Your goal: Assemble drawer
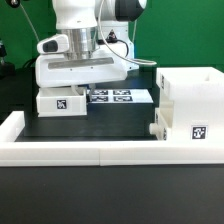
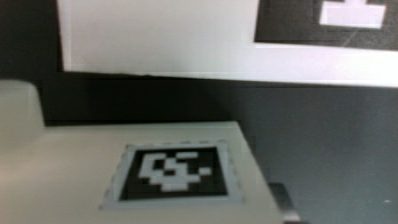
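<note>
A white drawer tray [image 1: 88, 70] lies at the back of the table, and my gripper [image 1: 84, 60] reaches down onto it. Its fingertips are against the tray, and they hold it. The tray [image 1: 60, 102] has a square tag on its front. The tall open-fronted box [image 1: 190, 110] with a tag stands at the exterior view's right. In the wrist view a white tagged tray face [image 2: 173, 170] fills the near field. A grey bit [image 2: 285, 200] beside its edge is too blurred to identify.
The marker board [image 1: 120, 97] lies flat behind the tray and also shows in the wrist view [image 2: 160, 45]. The long low white border wall [image 1: 80, 150] runs along the front and turns back at the exterior view's left. The table top is black.
</note>
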